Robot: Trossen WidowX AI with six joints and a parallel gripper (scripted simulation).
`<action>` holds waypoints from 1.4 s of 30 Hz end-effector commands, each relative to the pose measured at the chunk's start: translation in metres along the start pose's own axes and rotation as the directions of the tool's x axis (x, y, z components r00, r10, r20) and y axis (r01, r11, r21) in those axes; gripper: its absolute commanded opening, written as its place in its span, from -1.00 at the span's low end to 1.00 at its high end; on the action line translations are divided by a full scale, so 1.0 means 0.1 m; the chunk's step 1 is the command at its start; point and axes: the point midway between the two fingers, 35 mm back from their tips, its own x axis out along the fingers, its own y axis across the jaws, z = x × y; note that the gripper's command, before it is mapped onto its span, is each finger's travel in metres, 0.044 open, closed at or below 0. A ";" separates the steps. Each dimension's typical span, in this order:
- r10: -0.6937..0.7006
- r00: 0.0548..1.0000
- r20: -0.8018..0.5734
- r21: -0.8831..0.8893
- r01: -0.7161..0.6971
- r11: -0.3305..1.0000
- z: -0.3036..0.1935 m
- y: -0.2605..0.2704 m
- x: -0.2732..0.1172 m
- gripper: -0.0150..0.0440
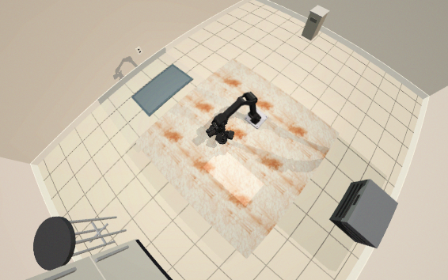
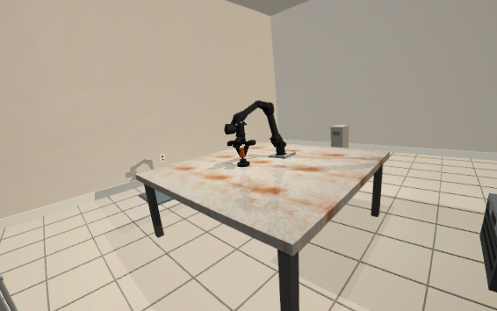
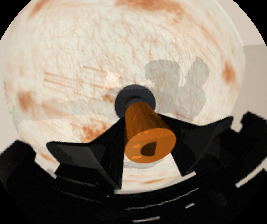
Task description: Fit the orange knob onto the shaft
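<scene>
The knob (image 3: 146,122) hides only the lower part of the pedestal (image 3: 129,93) in the wrist view; the far-left stool (image 1: 55,243) stands partly behind cabinetry (image 1: 130,262), cut off below.
</scene>
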 end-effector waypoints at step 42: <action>0.001 1.000 0.002 -0.221 -0.001 0.975 0.01 0.00 -0.04 -0.49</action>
